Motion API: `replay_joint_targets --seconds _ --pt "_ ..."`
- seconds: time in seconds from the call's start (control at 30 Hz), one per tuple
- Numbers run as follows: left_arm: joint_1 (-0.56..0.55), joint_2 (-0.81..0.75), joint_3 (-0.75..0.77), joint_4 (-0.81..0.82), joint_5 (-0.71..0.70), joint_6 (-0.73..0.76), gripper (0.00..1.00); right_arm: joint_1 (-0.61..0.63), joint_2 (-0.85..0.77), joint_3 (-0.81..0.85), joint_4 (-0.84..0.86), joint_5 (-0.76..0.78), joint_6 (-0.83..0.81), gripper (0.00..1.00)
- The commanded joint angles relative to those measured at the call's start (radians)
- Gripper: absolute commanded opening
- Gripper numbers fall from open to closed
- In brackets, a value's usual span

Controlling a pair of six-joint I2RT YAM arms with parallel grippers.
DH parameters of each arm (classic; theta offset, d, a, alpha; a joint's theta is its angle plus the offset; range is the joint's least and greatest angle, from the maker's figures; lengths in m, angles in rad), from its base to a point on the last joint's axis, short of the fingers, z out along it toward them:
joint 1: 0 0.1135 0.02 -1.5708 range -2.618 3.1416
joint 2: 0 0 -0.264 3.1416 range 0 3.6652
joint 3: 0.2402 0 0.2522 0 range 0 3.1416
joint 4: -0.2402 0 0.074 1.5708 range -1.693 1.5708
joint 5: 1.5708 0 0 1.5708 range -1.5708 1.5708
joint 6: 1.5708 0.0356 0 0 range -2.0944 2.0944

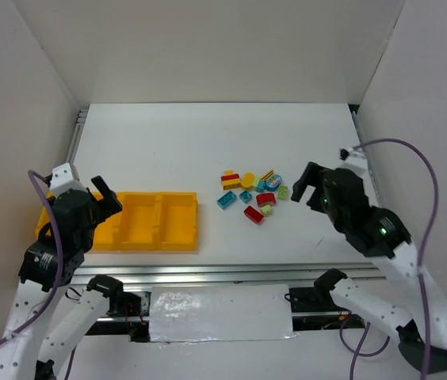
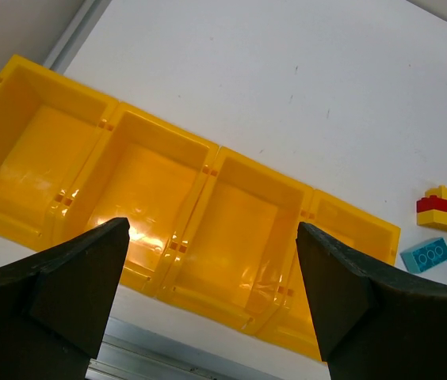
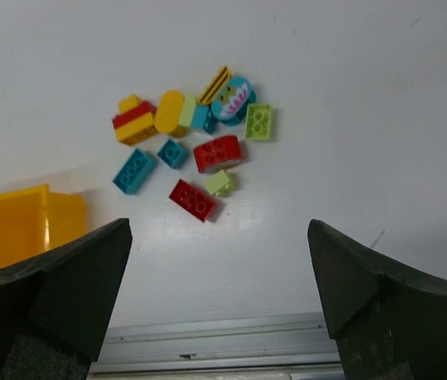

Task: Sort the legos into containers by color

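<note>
Lying in one loose cluster on the white table, the legos sit to the right of the yellow tray, near the middle of the table and apart from the tray's right end. None shows inside the compartments that the left wrist view takes in.

The near edge of the pile is a red brick with a small light-green one touching it. The red brick's long axis runs on a slant, from far-left to near-right in the right wrist view. A teal brick lies at the pile's left side, closest to the tray.

The right gripper hangs just to the right of the cluster. Its jaws are spread wide and hold nothing, and the bricks lie ahead of them and slightly to the left. The left gripper is also spread wide and empty. It hovers over the left part of the tray, with the rest of the tray between it and the pile.

The right arm is clearly the nearer one. A pick of the red brick would likely need the wrist turned so the fingers close across the short sides.
</note>
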Motion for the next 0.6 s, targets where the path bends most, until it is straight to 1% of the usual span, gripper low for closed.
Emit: replay_joint_targets --seconds 0.0,0.03,0.1,0.13,0.2,0.23,0.3,0.37,0.5,0.57 --pt "0.000 0.010 -0.008 0.045 0.013 0.015 1.00 0.008 0.201 -0.011 0.093 -0.067 -0.006 1.00" --pt "0.000 0.012 -0.008 0.045 0.013 0.013 0.99 0.008 0.273 -0.029 0.158 -0.101 -0.056 1.00" --pt "-0.002 0.009 -0.009 0.047 0.014 0.013 1.00 0.008 0.341 -0.055 0.215 -0.197 -0.109 1.00" --pt "-0.003 0.009 -0.011 0.048 0.017 0.015 1.00 0.008 0.414 -0.054 0.235 -0.208 -0.132 1.00" --pt "-0.003 0.003 -0.016 0.056 0.031 0.019 1.00 0.008 0.496 -0.027 0.236 -0.196 -0.127 1.00" --pt "-0.005 0.004 -0.019 0.062 0.042 0.028 1.00 0.008 0.566 -0.019 0.238 -0.187 -0.121 1.00" --pt "-0.011 0.013 -0.025 0.073 0.060 0.038 0.99 0.007 0.620 -0.016 0.270 -0.181 -0.132 1.00" --pt "-0.020 0.029 -0.020 0.067 0.066 0.038 0.99 -0.003 0.694 -0.020 0.319 -0.204 -0.190 1.00" --pt "-0.042 0.038 -0.019 0.062 0.063 0.036 1.00 -0.032 0.797 -0.028 0.374 -0.294 -0.323 1.00" --pt "-0.054 0.034 -0.022 0.070 0.072 0.042 1.00 -0.064 0.807 -0.037 0.414 -0.357 -0.347 1.00"
